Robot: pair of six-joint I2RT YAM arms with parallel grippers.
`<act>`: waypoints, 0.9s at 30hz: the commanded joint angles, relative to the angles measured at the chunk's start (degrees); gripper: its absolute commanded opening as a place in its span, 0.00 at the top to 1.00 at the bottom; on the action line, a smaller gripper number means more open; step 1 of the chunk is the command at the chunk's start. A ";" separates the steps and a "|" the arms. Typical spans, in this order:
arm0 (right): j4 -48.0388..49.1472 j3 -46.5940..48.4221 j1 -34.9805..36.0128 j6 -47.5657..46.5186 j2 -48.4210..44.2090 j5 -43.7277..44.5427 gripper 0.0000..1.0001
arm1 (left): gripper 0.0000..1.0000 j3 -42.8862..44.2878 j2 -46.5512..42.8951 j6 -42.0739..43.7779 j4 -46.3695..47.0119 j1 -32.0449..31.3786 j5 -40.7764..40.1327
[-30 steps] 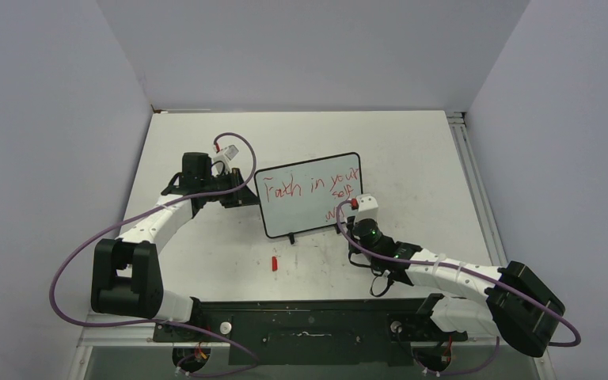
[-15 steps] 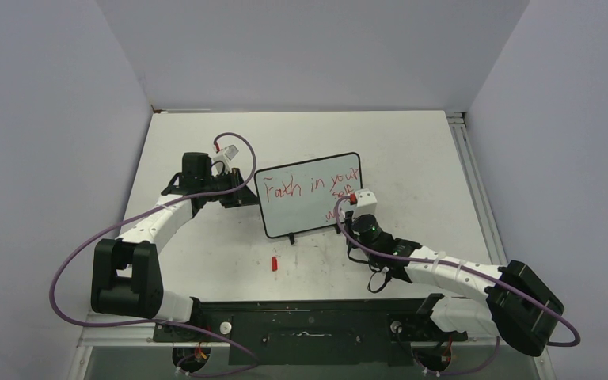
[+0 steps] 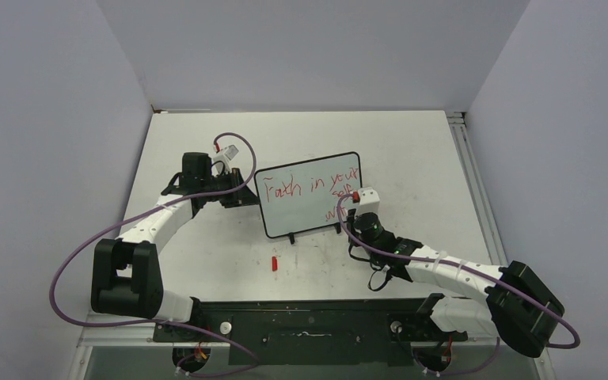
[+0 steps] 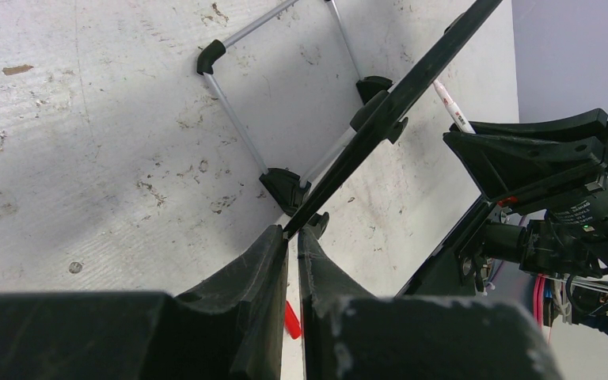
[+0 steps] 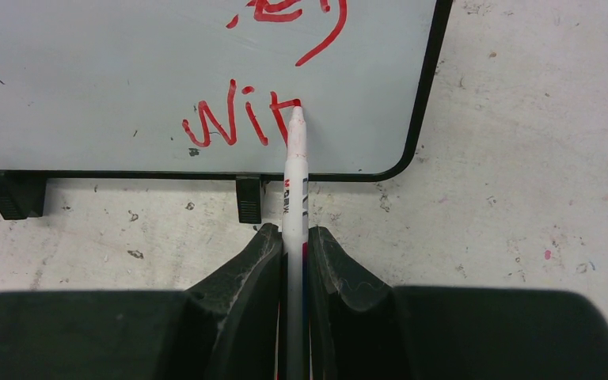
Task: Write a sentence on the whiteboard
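Shifted slightly farther right, the right claw [image 5: 293,237], clamped on a red marker [image 5: 295,158], finishes the sentence [image 3: 310,185] on the whiteboard [image 3: 297,214] standing mid-table [image 3: 412,158]. The left claw [image 4: 293,237] pinches its left frame edge, likely the best hold on a light, stiff, tippable board.

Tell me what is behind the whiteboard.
A thin metal stand with black feet props the whiteboard from behind. From above, the board itself covers it.
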 commanded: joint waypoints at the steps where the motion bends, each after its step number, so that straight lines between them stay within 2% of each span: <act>1: 0.61 0.64 -0.60 0.32 -1.48 1.74 0.95 | 0.91 1.86 -1.66 1.05 1.41 -0.11 -0.22; 20: -0.87 -3.03 -0.21 3.88 -3.22 0.21 0.95 | 0.91 1.80 -1.93 1.05 1.35 -0.14 -0.19; 27: -3.26 -2.76 0.81 3.61 -9.13 2.25 0.95 | 0.91 1.79 -1.93 1.05 1.36 -0.14 -0.26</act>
